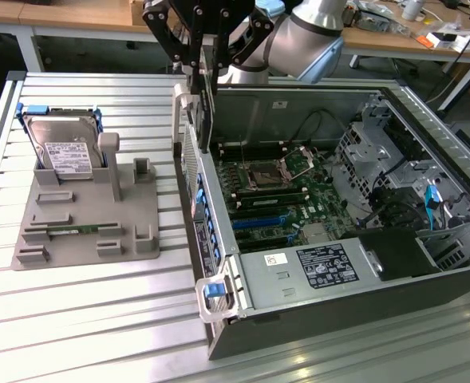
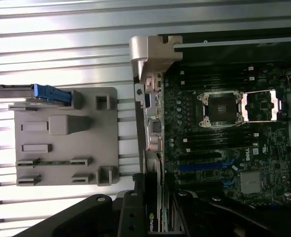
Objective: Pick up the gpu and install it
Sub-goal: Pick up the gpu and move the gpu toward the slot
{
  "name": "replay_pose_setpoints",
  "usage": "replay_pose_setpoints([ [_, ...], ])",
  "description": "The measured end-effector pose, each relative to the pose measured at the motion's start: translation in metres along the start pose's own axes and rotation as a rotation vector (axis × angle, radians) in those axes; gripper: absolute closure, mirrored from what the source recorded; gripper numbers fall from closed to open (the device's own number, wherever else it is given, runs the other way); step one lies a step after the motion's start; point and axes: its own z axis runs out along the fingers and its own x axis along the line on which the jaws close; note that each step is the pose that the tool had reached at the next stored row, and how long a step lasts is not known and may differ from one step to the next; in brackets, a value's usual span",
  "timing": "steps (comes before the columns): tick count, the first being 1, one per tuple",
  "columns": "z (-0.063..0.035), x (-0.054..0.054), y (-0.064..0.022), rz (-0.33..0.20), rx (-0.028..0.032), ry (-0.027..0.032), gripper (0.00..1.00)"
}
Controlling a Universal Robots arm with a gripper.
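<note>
Exterior view: jaws grip the gpu point(image 1: 206, 120) upright over the case point(image 1: 298, 104)

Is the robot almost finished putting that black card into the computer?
About halfway. Done: the gpu is off the grey holder, where the hard drive and memory stick sit. In hand: the gripper holds it upright above the open computer, near its wall. Left: it isn't pushed into a blue slot on the motherboard yet.

surface: slatted metal table point(image 1: 75, 319) | on it: grey fixture plate point(image 1: 83, 209), open computer case point(image 1: 338, 313)
</note>
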Motion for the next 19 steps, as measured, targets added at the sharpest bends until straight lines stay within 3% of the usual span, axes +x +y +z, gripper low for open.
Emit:
replay_pose_setpoints([
  [19,0.0011,-0.038,0.0028,0.000,0.0000,0.0001,0.74],
])
